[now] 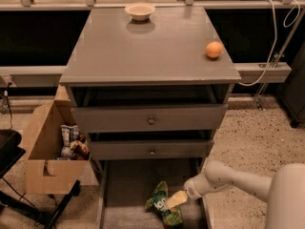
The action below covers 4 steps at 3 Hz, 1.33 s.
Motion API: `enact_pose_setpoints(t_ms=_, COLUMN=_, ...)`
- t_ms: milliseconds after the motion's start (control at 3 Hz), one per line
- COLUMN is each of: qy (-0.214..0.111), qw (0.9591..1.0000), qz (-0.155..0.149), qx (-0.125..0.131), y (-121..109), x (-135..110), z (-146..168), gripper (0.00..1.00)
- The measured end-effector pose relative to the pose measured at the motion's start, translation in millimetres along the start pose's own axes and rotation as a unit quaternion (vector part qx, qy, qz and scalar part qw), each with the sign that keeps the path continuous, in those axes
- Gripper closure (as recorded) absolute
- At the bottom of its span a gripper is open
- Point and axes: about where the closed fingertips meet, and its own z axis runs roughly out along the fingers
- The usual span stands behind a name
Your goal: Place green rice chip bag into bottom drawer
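Note:
The green rice chip bag lies crumpled on the floor of the open bottom drawer, towards its right side. My gripper reaches in from the right on a white arm and sits at the bag's right edge, touching or just over it. The pale fingers point left, down toward the bag.
Two grey drawer fronts with knobs sit above the open drawer. A bowl and an orange rest on the cabinet top. A cardboard box with snack packets stands at the left. A black stand leg lies at the lower left.

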Motion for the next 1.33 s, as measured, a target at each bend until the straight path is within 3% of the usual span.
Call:
enact_pose_setpoints(t_ms=333, qy=0.024, qw=0.9986, qz=-0.047, qx=0.001, y=40, x=3, z=-57, gripper=0.0)
enact_pose_setpoints(t_ms=667, qy=0.025, qw=0.9952, qz=-0.095, qx=-0.006, y=65, x=-8, z=-124, gripper=0.0)
enact_pose_setpoints(t_ms=1000, qy=-0.009, qw=0.9913, qz=-0.13, qx=-0.021, y=80, x=-32, z=-208, gripper=0.0)
enact_pose_setpoints(t_ms=1333, qy=-0.049, qw=0.9904, qz=-0.127, qx=-0.025, y=87, x=-52, z=-257, gripper=0.0)
